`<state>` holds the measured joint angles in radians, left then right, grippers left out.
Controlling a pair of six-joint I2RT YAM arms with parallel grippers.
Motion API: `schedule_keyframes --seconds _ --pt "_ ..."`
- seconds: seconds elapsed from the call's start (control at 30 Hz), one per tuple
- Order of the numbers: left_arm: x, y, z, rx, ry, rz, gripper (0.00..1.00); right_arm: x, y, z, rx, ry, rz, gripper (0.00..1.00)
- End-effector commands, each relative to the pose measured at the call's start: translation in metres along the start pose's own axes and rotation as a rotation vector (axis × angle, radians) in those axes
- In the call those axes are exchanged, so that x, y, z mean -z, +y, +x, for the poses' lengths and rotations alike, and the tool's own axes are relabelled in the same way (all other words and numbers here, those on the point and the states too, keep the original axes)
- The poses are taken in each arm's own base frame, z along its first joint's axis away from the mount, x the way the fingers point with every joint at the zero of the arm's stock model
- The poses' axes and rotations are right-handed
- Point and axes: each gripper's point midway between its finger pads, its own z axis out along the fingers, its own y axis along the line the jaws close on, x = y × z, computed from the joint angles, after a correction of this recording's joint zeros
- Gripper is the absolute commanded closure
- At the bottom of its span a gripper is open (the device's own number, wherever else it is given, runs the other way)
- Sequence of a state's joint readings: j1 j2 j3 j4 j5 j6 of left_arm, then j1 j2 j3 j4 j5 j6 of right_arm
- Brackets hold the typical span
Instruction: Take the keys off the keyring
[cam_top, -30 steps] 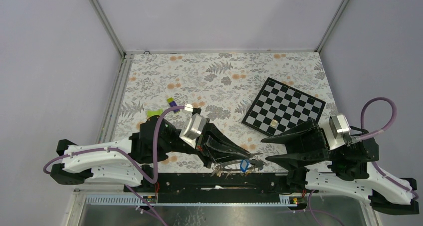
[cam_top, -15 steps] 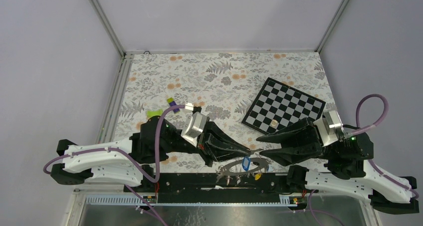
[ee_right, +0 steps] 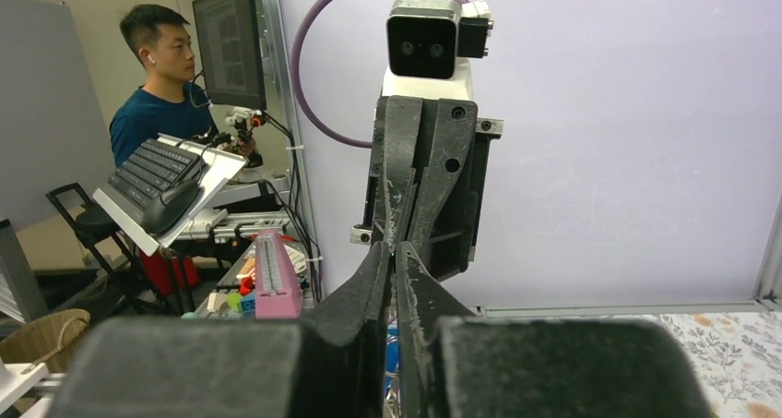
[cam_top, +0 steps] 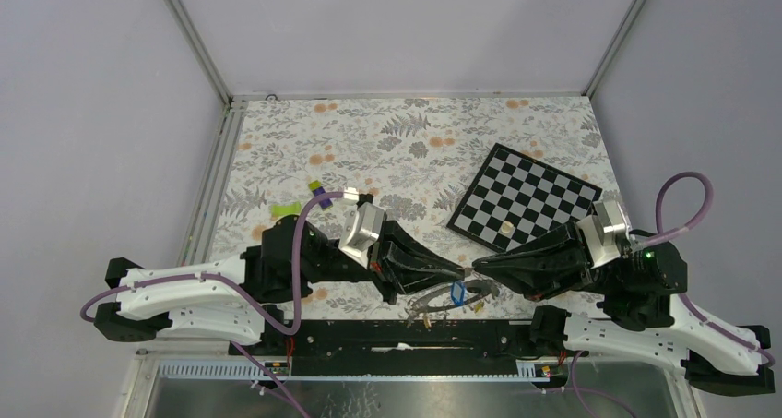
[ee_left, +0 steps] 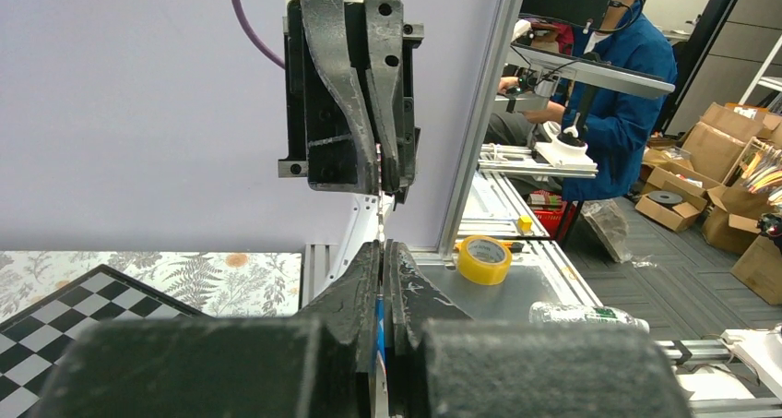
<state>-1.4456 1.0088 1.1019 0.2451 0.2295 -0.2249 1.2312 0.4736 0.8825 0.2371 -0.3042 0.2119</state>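
Over the near edge of the table [cam_top: 406, 132], the right gripper [cam_top: 476, 268] has swung in and pinched narrow, apparently on the keyring [cam_top: 426, 301]. It meets the left gripper [cam_top: 459, 271], clamped on that ring. The keys [cam_top: 456, 292] hang there, none off yet. With both ends braced, working one off looks possible.

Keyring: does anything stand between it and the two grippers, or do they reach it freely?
Nothing visible stands in the way. The left gripper and the right gripper meet tip to tip at the far edge of the keyring, and both seem shut on its thin metal edge. The blue key lies close beside the tips.
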Motion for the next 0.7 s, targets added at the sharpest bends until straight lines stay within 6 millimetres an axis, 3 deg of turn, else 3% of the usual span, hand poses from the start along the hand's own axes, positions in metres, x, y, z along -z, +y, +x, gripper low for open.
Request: schedule_keyframes --seconds 0.0,0.17,0.33,0.43,0.67 --pt "0.0027 -0.0069 -0.0365 -0.033 -0.123 0.013 1.00 -0.0053 -0.0029 -0.0149 -0.008 -0.037 0.023 0.99" --pt "0.0031 -0.0037 -0.0360 -0.029 -0.124 -0.004 1.00 -0.0041 -0.0014 -0.0201 -0.034 -0.071 0.023 1.00" --pt "0.0037 -0.0026 -0.0371 -0.027 -0.134 -0.012 0.82 -0.0036 -0.0006 -0.0224 -0.038 -0.078 0.021 1.00" --pt "0.0025 -0.0021 -0.0363 -0.026 -0.132 -0.012 0.77 -0.0042 0.0003 -0.0220 -0.038 -0.076 0.015 1.00" --pt "-0.0001 -0.0010 -0.0311 -0.022 -0.118 -0.013 0.76 -0.0042 -0.0022 -0.0230 -0.034 -0.084 0.028 1.00"
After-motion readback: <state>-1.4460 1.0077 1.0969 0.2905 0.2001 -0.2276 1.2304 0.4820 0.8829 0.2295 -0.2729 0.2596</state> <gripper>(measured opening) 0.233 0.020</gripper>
